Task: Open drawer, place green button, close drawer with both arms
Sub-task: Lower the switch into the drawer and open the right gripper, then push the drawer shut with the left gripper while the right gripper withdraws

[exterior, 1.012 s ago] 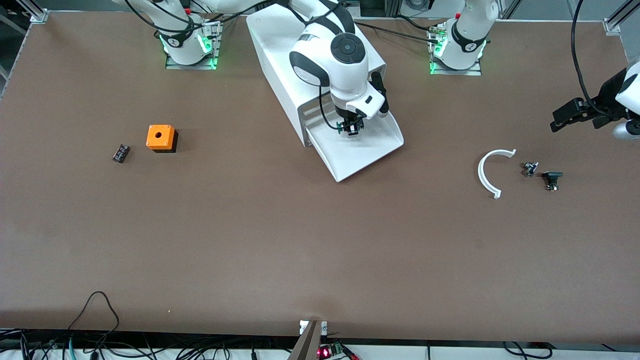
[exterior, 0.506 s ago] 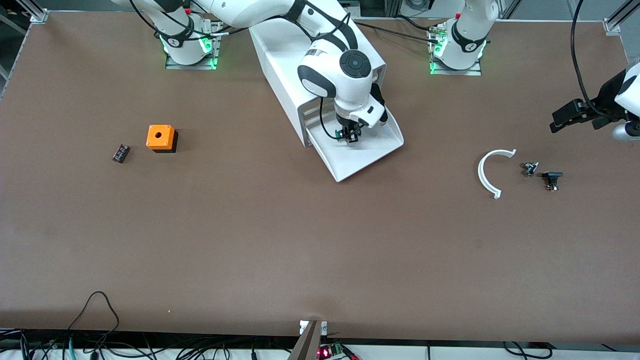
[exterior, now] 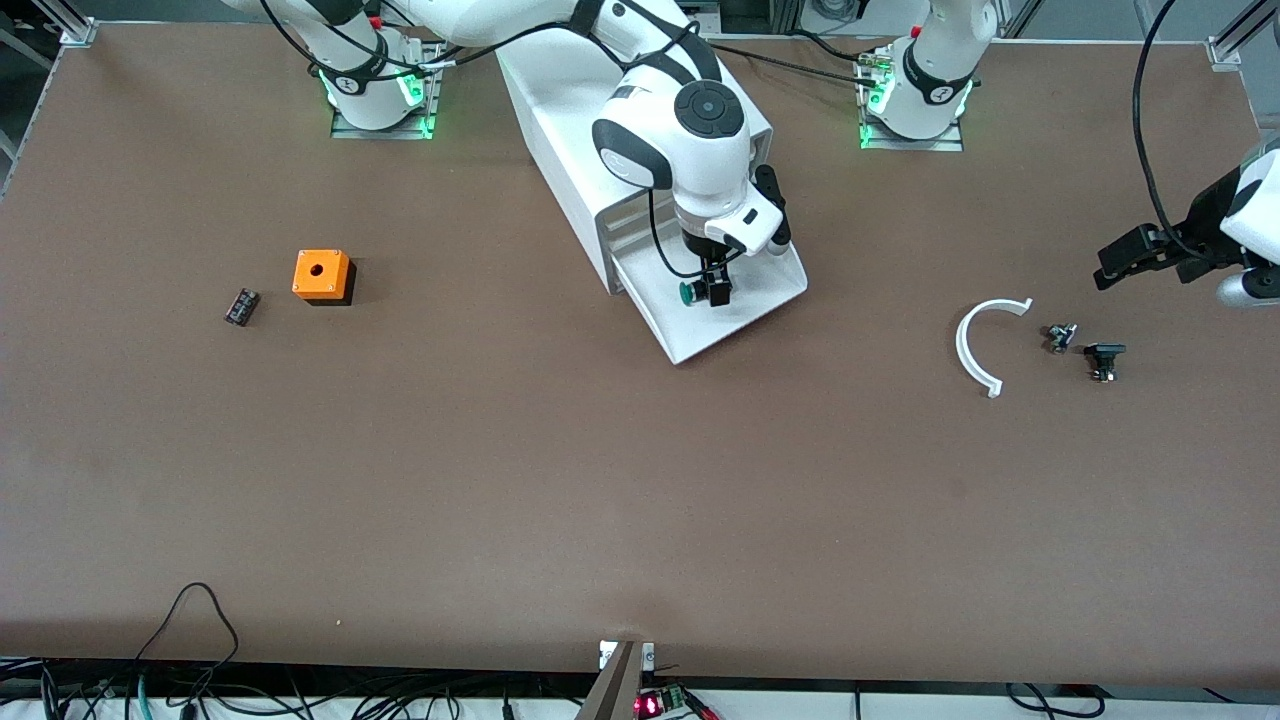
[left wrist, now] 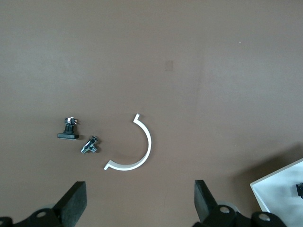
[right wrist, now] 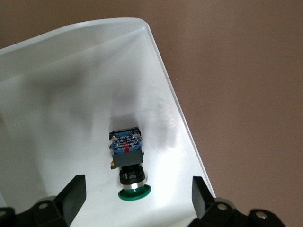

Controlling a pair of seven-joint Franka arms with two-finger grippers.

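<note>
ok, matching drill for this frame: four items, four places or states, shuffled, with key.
Items
1. button
2. drawer
3. right gripper
4. left gripper

Places/states
A. open, waiting over bare table at the left arm's end
B. pulled out of the cabinet
C. lying on its side on the drawer floor, free of the jaws
D. open, over the drawer, just above the button

Pairs: 1-C, 2-B, 3-D, 4-A
</note>
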